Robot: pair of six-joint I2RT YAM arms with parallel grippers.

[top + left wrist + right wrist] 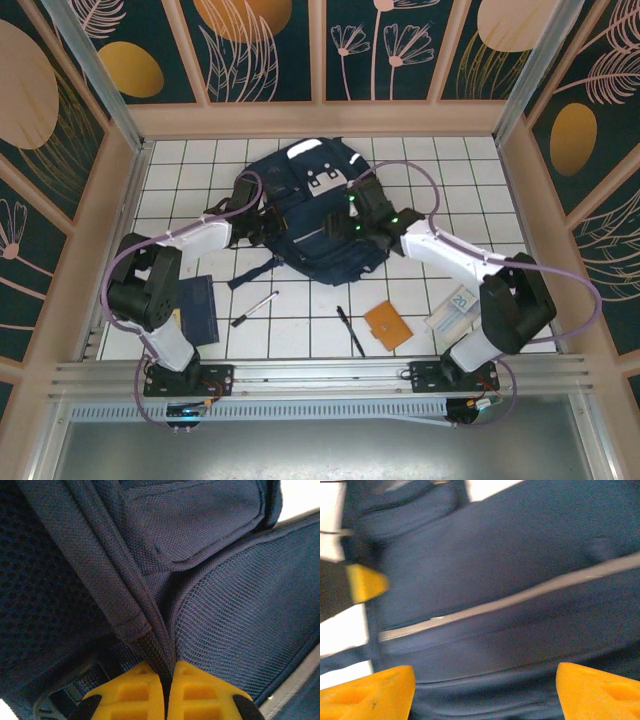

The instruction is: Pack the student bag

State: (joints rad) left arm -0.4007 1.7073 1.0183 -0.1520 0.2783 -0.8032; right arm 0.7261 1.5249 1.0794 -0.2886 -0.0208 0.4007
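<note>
Left wrist: left jaws clamp student bag [225,620] seam edge.

Left arm [165,300] and right arm [470,270]: white links, black joints, lilac cables [112,275], yellow waffle-grid fingers [132,695] (green LEDs lit), bases on rail [320,372].

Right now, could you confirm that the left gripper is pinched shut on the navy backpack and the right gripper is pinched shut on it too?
Not quite. The left gripper is pinched shut on the navy backpack, but the right gripper is open: the right wrist view shows its yellow fingers spread wide apart over the fabric.
</note>
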